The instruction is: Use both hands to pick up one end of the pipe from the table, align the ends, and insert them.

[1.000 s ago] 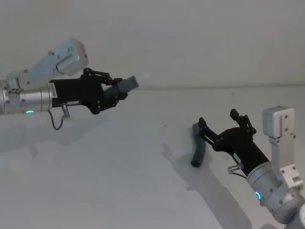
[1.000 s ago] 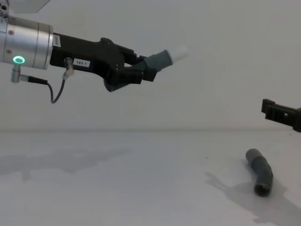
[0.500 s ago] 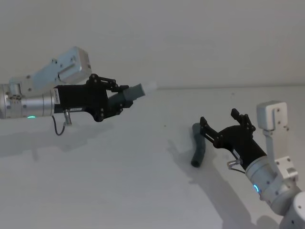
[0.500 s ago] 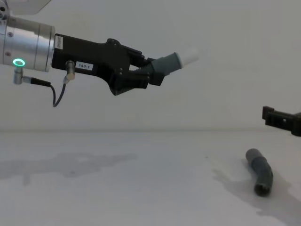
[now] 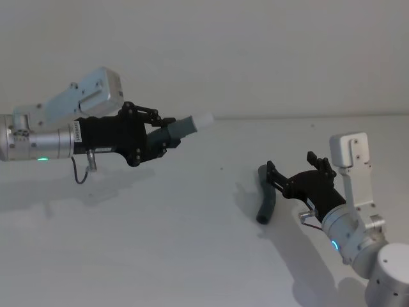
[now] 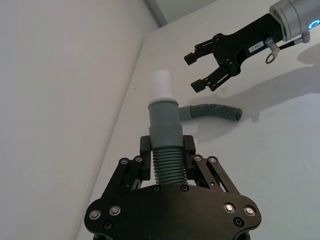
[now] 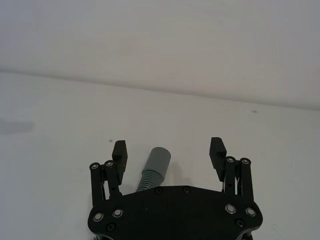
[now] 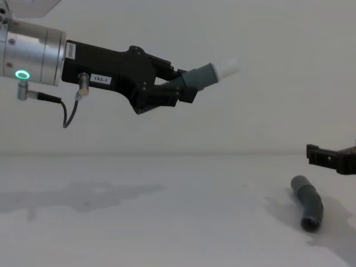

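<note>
Pipe [image 5: 183, 127] aloft in left gripper [image 5: 165, 133]; right gripper [image 5: 290, 162] spread beside 2nd pipe [image 5: 266, 204].

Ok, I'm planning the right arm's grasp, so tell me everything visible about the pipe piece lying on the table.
The loose pipe piece is dark grey, plastic-looking and slightly bent, with a ribbed middle and smooth cuffs; its near end is a hollow mouth. It lies flat on the white table, touching nothing else. The open right claw hovers close over it.

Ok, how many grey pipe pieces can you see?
2: the white-tipped piece held in the left gripper above the table; the plain grey piece lying on it, by the open right gripper.
</note>
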